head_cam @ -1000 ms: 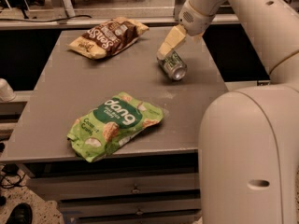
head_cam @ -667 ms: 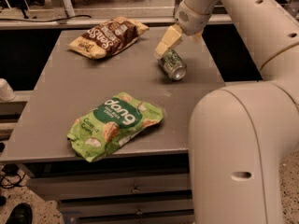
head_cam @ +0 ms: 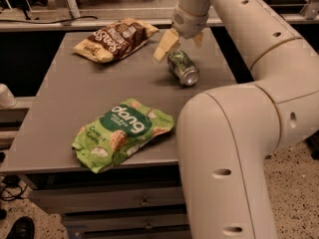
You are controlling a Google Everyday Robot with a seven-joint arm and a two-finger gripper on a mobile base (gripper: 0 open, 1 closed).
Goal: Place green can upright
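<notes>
The green can [head_cam: 182, 67] lies on its side on the grey table [head_cam: 60, 108], right of centre, its silver end facing the front right. My gripper [head_cam: 180, 43] hangs just above and behind the can, fingers spread wide apart and empty. One pale finger [head_cam: 165, 46] points down to the can's left. The other finger [head_cam: 198, 38] shows behind the can on the right. The fingers straddle the can's far end without holding it.
A bright green "dang" snack bag [head_cam: 121, 134] lies at the table's front. A brown snack bag [head_cam: 115, 38] lies at the back left. My large white arm [head_cam: 239, 133] fills the right side and covers the table's right edge.
The gripper has shifted a little left and lower towards the can's far end. The can and both bags have stayed put.
</notes>
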